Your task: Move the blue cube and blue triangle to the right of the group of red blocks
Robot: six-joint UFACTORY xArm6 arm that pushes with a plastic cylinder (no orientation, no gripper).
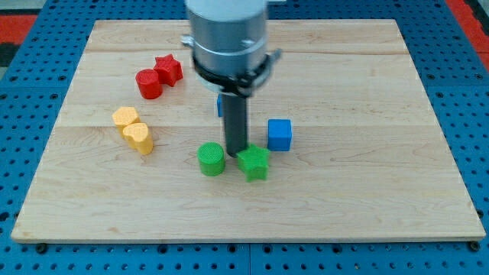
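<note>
Blue cube (280, 134) at 2 o'clock from my tip (235, 153); tip between green cylinder (212, 159), green star (254, 163); no fingers fitted.

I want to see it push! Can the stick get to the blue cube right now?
Probably yes. My tip sits between the green cylinder and green star; the blue cube is just up-right, with bare board between.

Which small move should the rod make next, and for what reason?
Probably my tip should back out from between the green cylinder and green star toward the view's bottom, then go round to the blue cube, which lies well right of the red blocks but lower.
</note>
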